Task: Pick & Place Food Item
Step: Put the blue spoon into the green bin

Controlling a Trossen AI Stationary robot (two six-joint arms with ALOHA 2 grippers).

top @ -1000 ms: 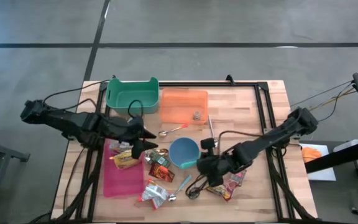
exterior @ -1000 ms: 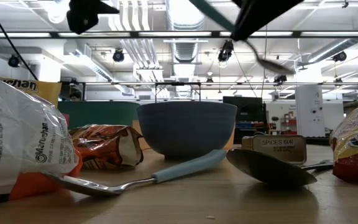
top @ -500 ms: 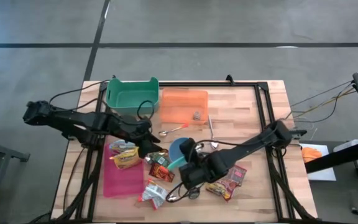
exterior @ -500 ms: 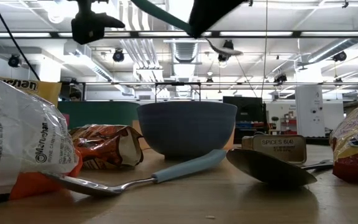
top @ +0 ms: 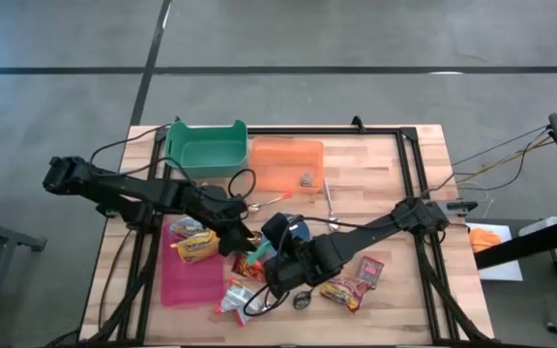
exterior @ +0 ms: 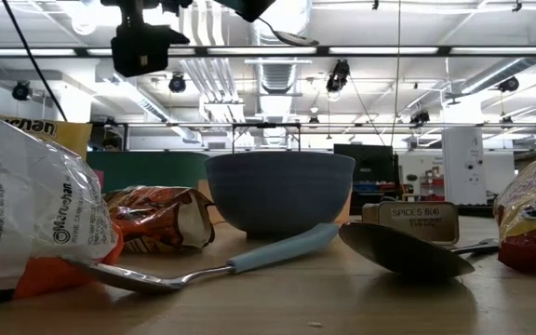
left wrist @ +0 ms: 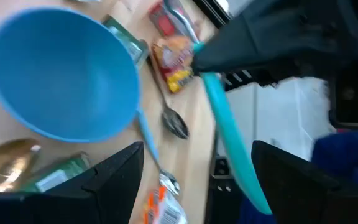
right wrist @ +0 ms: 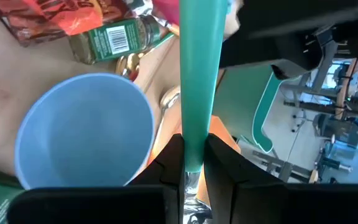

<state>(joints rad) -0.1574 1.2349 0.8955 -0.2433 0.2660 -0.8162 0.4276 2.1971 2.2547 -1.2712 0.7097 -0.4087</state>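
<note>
Right tool [top: 271, 259] shifted left, teal utensil [right wrist: 197, 74] end cropped

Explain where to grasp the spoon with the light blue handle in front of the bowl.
Grip the light blue handle, from straight above, jaws across its width: the spoon lies flat, and the handle is thicker than its thin metal neck.

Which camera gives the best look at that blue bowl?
The right wrist view: the blue bowl is near, its whole rim and bare inside showing. The left wrist view is similar but blurred. The low view gives only its side; in the high view the arms partly cover it.
</note>
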